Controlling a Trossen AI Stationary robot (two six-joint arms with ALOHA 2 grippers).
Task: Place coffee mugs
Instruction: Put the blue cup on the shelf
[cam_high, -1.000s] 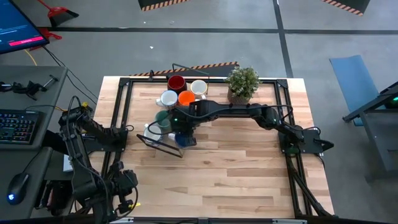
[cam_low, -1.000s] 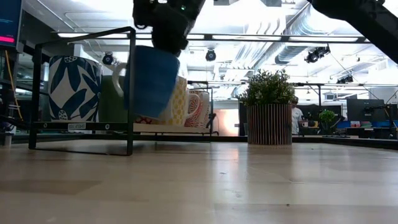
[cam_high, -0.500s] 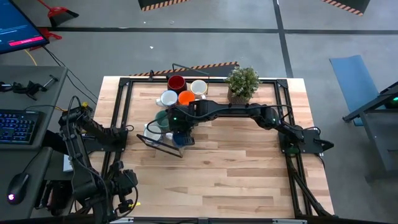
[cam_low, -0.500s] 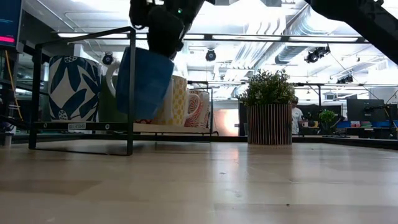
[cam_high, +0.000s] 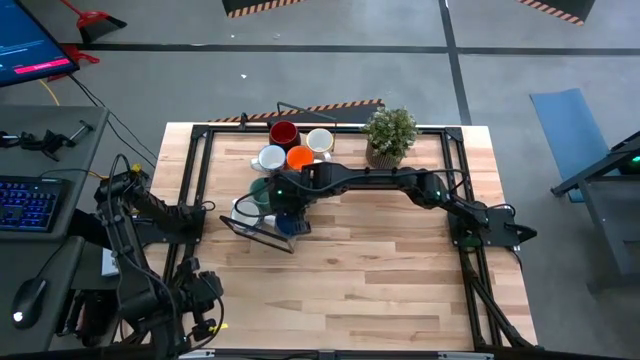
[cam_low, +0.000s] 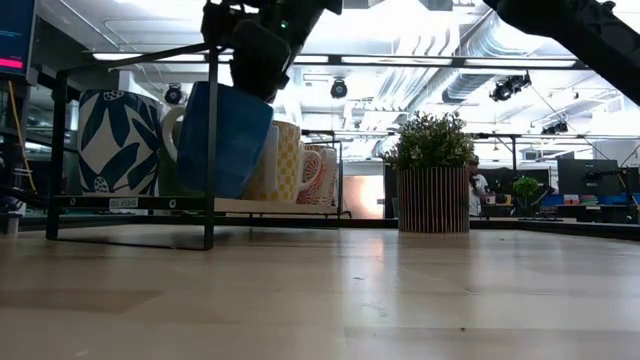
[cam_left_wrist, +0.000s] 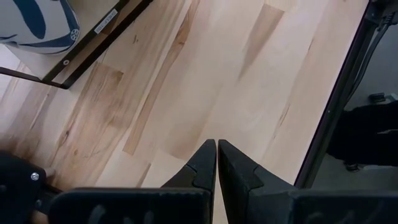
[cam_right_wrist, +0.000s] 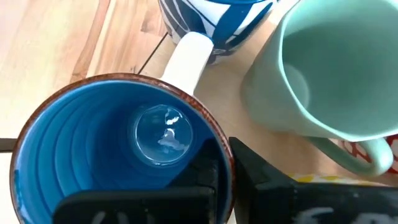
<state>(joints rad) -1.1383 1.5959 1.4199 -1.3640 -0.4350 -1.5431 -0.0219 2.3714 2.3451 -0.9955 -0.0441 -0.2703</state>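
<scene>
Your right gripper (cam_right_wrist: 227, 165) is clamped on the rim of the blue mug (cam_right_wrist: 118, 149), one finger inside the bowl and one outside the wall. In the low view the blue mug (cam_low: 225, 140) hangs tilted from that gripper (cam_low: 262, 78), its base over the shelf of the black wire rack (cam_low: 130, 203), and you cannot tell whether it touches down. From above, the right gripper (cam_high: 291, 207) sits over the rack's front corner, with the arm stretched across the table (cam_high: 400, 270) from the right side.

Count the mugs you can see from above: seven. The blue mug (cam_high: 289, 223) is in the grip. Just beside it in the rack are a teal-green mug (cam_high: 262, 191) and a white mug with blue leaf pattern (cam_high: 244, 212). Behind them, a group of four stands close together: a dark red mug (cam_high: 284, 133), an orange mug (cam_high: 300, 157), a white mug (cam_high: 271, 158) and a cream mug (cam_high: 320, 142). An eighth is not clear from this angle.

One potted plant (cam_high: 389, 136) stands at the table's far edge, to the right of the group.

Your left gripper (cam_left_wrist: 216, 163) has its fingers pressed together on nothing, hanging over bare wood near the table's left edge.
</scene>
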